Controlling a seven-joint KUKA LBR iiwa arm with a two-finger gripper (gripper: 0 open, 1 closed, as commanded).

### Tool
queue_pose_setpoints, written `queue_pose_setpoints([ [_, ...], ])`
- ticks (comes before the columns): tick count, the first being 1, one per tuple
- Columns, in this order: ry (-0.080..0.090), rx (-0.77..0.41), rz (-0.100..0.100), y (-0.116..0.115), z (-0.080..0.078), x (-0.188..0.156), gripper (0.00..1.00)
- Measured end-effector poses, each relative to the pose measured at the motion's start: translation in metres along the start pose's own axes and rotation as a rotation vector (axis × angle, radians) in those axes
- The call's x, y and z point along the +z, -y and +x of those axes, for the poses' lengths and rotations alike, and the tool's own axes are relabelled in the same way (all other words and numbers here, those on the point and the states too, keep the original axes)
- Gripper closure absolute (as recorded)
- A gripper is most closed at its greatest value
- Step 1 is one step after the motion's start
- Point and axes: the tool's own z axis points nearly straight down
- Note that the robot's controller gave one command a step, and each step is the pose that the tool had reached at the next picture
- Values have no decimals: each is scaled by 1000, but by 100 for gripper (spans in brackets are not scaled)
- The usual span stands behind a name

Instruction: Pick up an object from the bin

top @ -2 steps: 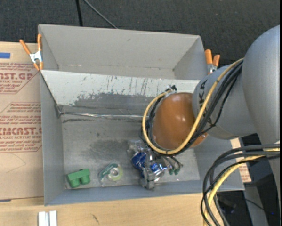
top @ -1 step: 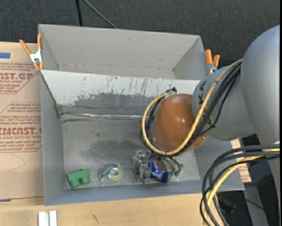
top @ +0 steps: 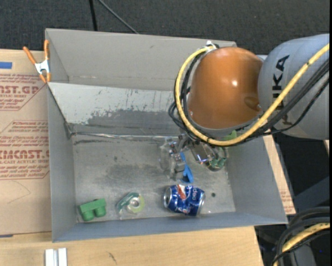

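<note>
Toward the front of the bin (top: 127, 54), right of middle, a crushed blue soda can (top: 184, 199) with dented, shiny skin lies close in front of the gripper (top: 178, 155), with a small blue piece (top: 187, 175) between them. The gripper is half hidden under the arm's glossy orange dome (top: 224, 87), so I cannot tell whether it is spread or clenched. Leftward along the front wall lie a clear ring (top: 130, 204) and a green block (top: 92, 209).

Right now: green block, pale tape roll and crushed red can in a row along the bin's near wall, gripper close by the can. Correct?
Not red: the camera view shows a crushed blue can. The rest holds: green block and pale tape roll in a row with it along the near wall, gripper close by.
</note>
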Motion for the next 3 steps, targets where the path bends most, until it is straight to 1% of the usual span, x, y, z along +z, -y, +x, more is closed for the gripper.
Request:
queue_pose_setpoints([
  [1, -13, -407, -4, 4, 30, 47, 100],
  [2, -7, -390, -2, 19, 11, 41, 100],
  [3, -9, -392, -4, 18, 12, 41, 0],
])
